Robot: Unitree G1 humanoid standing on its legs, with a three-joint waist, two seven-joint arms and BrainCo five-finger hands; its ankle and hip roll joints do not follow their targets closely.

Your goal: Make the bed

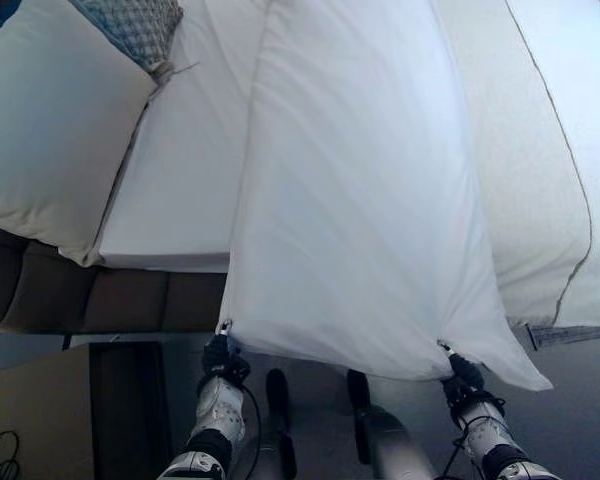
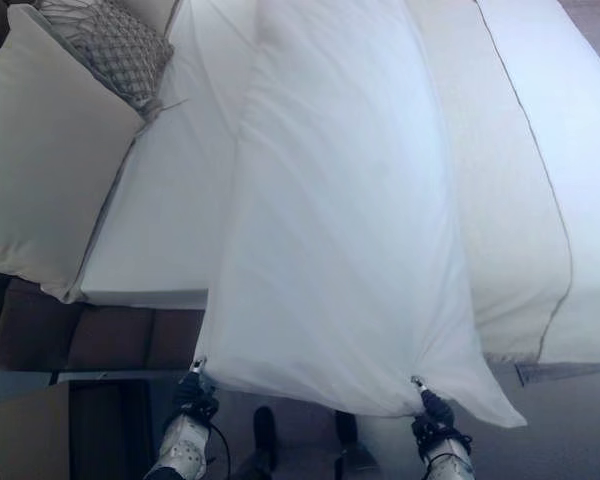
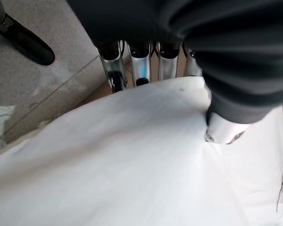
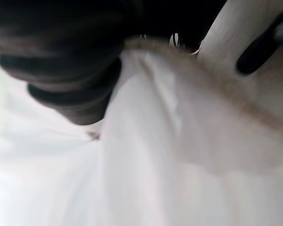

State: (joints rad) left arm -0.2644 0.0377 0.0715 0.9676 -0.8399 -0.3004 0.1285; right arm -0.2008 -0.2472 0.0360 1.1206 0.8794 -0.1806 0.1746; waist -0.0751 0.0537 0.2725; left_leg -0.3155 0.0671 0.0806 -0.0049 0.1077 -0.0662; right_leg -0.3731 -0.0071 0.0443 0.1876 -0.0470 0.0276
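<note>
Big white sheet (image 1: 360, 190) lies lengthwise across the bed (image 1: 180, 160), near end hanging off the bed's edge. Left hand (image 1: 220, 357) pinches the sheet's near-left corner, fingers (image 3: 140, 68) under, thumb on top. Right hand (image 1: 464, 375) clamps the near-right corner. Cream pillow (image 1: 55, 120) w/ grey knit cushion (image 1: 135, 28) sit left of the white sheet; folded duvet (image 1: 540, 150) right of it.

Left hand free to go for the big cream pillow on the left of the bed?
Probably not yet. The left hand is pinching a corner of the white sheet, with the right hand on the other corner. The cream pillow lies uncovered, but reaching it means dropping that corner.
</note>
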